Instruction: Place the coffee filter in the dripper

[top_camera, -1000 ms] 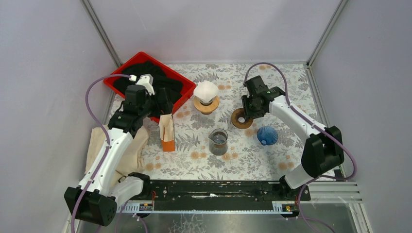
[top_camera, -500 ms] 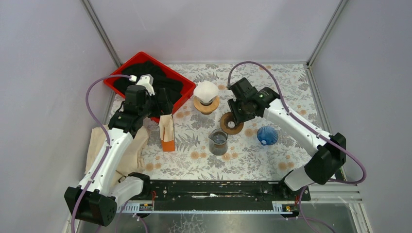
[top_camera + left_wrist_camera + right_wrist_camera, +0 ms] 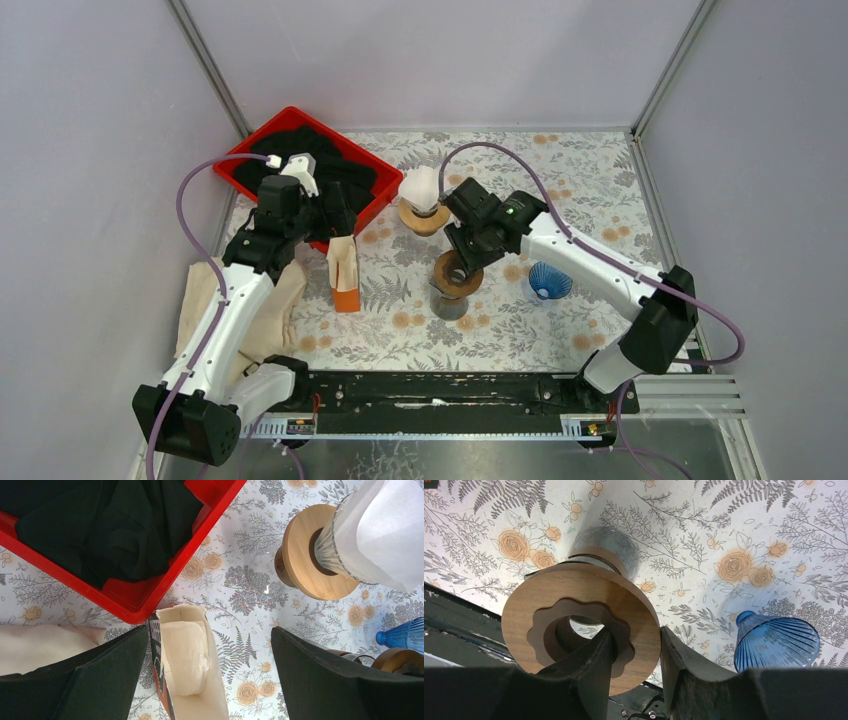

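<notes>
While the right gripper (image 3: pixel 635 652) pinches the rim of a wooden ring (image 3: pixel 569 600) over a glass carafe (image 3: pixel 606 542), the blue dripper (image 3: pixel 774 642) stands on the table to its right. The left gripper (image 3: pixel 212 650) hangs spread wide, with the open bag (image 3: pixel 217 695) of coffee filters (image 3: pixel 185 650) directly beneath it.

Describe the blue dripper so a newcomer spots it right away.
From the red tray at back left, cross the table to its right side. Just right of the right gripper and its wooden ring sits the blue dripper: a ribbed cone, the only blue thing there.
</notes>
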Robot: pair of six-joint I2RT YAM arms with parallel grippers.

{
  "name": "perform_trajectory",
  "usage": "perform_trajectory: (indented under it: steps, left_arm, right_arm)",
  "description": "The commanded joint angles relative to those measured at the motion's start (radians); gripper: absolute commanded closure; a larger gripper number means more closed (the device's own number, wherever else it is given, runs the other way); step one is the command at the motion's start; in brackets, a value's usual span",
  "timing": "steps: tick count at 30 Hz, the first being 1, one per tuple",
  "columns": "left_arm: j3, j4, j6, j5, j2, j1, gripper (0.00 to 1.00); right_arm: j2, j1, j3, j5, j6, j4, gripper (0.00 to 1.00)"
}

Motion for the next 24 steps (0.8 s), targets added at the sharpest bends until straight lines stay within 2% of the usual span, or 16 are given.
perform_trajectory:
  steps: [1,17,24]
  left_arm:
    - [-0.008,0.063,0.013,0.009,-0.013,0.008,0.0]
    - [-0.007,0.062,0.014,0.009,-0.009,0.009,0.0]
    - [-0.009,0.062,0.015,0.009,-0.009,0.008,0.0]
  right_arm:
    - [0.018,0.022,0.032,0.014,0.019,0.023,0.73]
    - [0.059,0.027,-0.034,0.013,0.022,0.092,0.7]
    - [0.068,0.026,-0.05,-0.001,0.021,0.098,0.66]
